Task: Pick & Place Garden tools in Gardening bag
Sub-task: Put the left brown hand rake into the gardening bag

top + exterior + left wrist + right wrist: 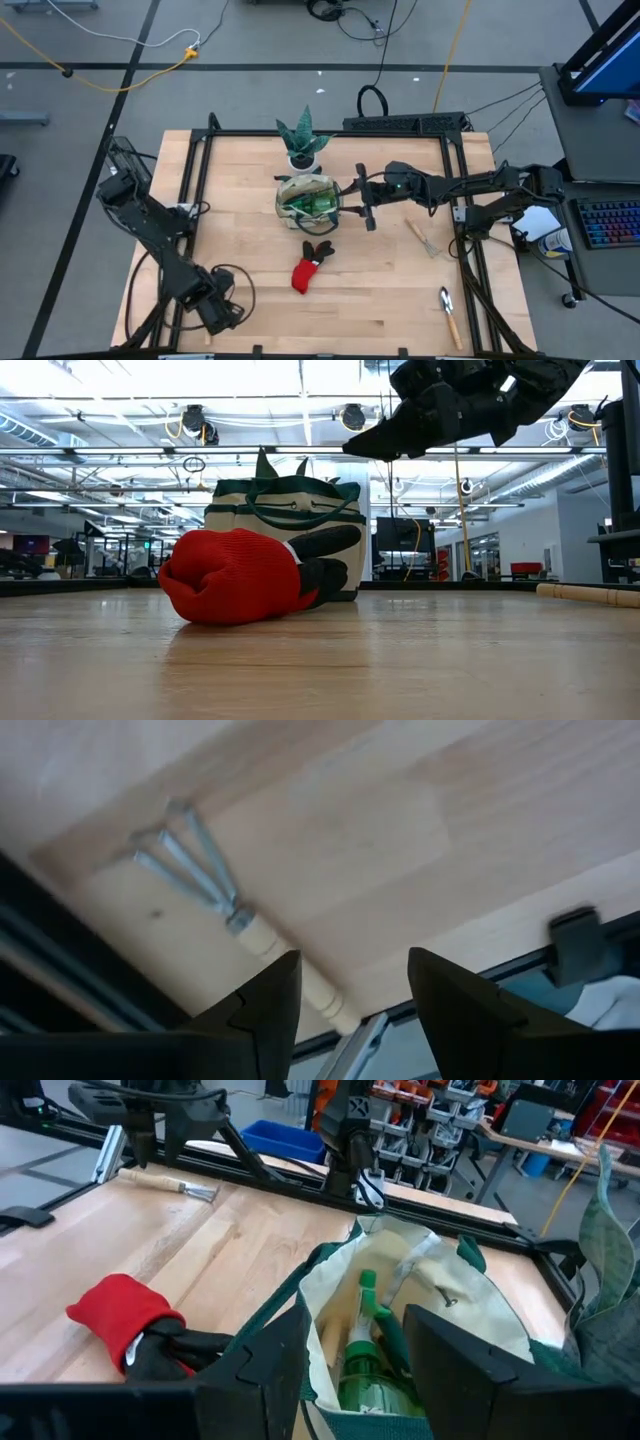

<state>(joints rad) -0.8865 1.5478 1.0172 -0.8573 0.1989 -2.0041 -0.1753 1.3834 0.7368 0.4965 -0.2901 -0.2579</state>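
The right claw [345, 1355] hangs part open and empty just above the soft beige bag [308, 197], whose open mouth faces up. Its wrist view shows the smooth green bottle [368, 1350] lying lengthwise inside. The knitted red glove [307, 268] lies near the bag, black fingers toward it. The left claw [350, 1010], part open, moves over a wooden-handled steel fork [215, 890].

Gardening bag [306, 197]: beige, green trim, upright and open-mouthed, just beside the right gripper [368, 205]; green spray bottle [366, 1350] inside. Red-and-black glove [311, 265] flat, near it. Wooden-handled fork [423, 237] and trowel [449, 314] farther off. Another fork [225, 900] beneath left gripper [350, 995].
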